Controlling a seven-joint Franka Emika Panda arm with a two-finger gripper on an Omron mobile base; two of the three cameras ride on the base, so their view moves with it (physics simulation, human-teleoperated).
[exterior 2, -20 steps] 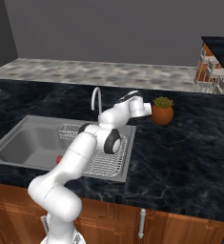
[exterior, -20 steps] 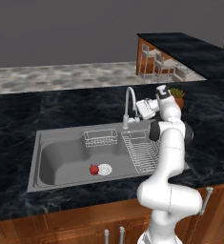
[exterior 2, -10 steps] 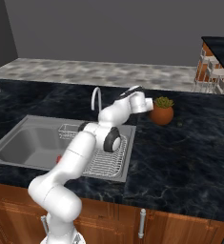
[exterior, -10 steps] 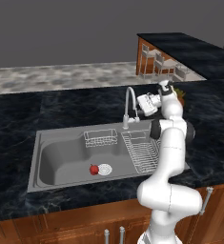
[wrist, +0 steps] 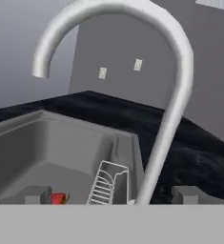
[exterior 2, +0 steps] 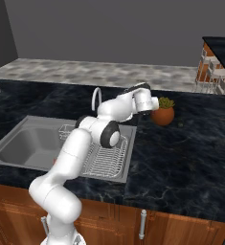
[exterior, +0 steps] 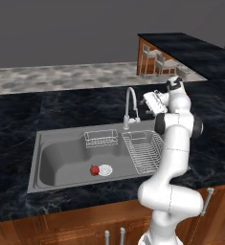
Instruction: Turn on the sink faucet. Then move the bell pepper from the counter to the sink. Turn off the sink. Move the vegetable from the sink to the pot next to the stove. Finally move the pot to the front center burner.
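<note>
Left base view: bell pepper (exterior: pixel 94 170) in sink (exterior: pixel 61 160).

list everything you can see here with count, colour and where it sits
bell pepper: 1, red, on the sink floor beside the drain
sink: 1, grey steel, set in the counter
faucet: 1, silver gooseneck, behind the sink
wire basket: 1, silver, at the sink's back wall
dish rack: 1, silver wire, right part of the sink
potted plant: 1, green in terracotta pot, on the counter right of the sink
counter: 1, black marble, around the sink
gripper: 1, white, open, beside the faucet
</note>
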